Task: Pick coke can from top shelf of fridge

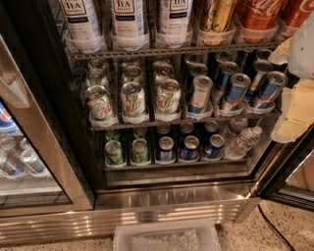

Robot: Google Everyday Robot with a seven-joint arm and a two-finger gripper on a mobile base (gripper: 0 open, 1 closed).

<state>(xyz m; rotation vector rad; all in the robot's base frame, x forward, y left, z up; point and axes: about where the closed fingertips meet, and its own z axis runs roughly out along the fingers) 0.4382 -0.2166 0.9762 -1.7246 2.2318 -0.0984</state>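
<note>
The fridge stands open, with a steel base and a dark inside. Its top shelf is a grey wire rack with clear plastic cups. On its right end stands a red coke can, cut off by the top edge of the view. A second red can stands to its right. A gold patterned can stands to the left of them. My gripper, white and cream, sits close to the camera at the right edge. It is below and to the right of the coke can and apart from it.
Three white tea bottles fill the left of the top shelf. Green cans and blue cans stand on the racks below, with a water bottle. The open glass door is at right. A white bin is on the floor in front.
</note>
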